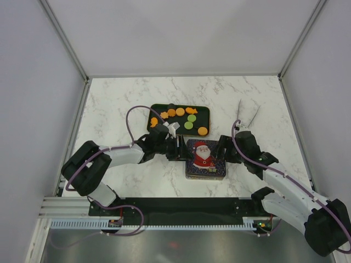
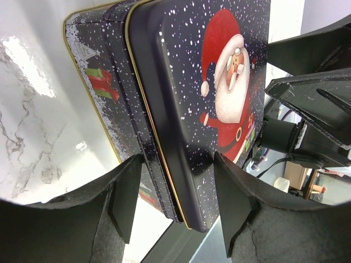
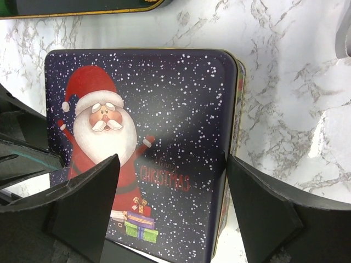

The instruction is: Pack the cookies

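Note:
The cookies point(image 1: 180, 112), orange rounds, green rounds and orange-yellow shapes, lie on a dark tray point(image 1: 207, 111) at the table's middle. In front of it stands a dark blue Santa tin point(image 1: 205, 160) with its lid sitting slightly askew on the base. My left gripper point(image 1: 179, 149) is open at the tin's left edge; in the left wrist view its jaws point(image 2: 175, 197) straddle the edge of the lid point(image 2: 181, 82). My right gripper point(image 1: 222, 149) is open at the tin's right side. In the right wrist view it point(image 3: 170, 208) spans the lid point(image 3: 164, 98), one finger beside the tin's right edge.
Thin pale utensils point(image 1: 248, 113) lie on the marble table at the back right. White enclosure walls surround the table on three sides. The tray's edge shows at the top of the right wrist view point(image 3: 82, 6).

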